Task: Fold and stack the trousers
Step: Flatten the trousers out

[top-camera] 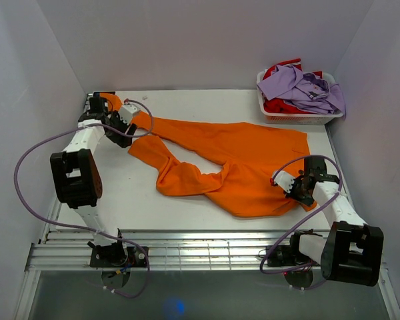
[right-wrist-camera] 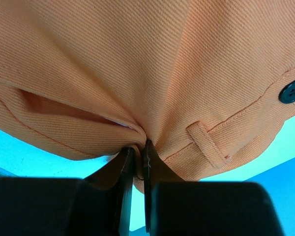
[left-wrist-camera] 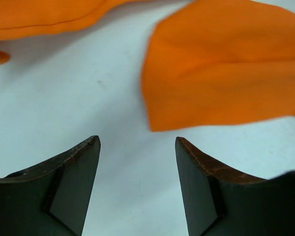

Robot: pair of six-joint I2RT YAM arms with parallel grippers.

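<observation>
Right gripper clamped on the waistband of the orange trousers, which we saw spread across the table; left gripper hung open, empty, just beside 1 leg end.

Seen from above, the trousers lose one leg behind the left gripper at their far-left tip, so where that leg ends cannot be told. At their near-right corner the right gripper covers its own fingertips and the fold they pinch. Past the trousers' far-right corner, a lilac shirt hides most of a red garment in the basket. The left wrist view cuts the trousers at the top, left and right edges; the right wrist view cuts them at the top and both sides.
</observation>
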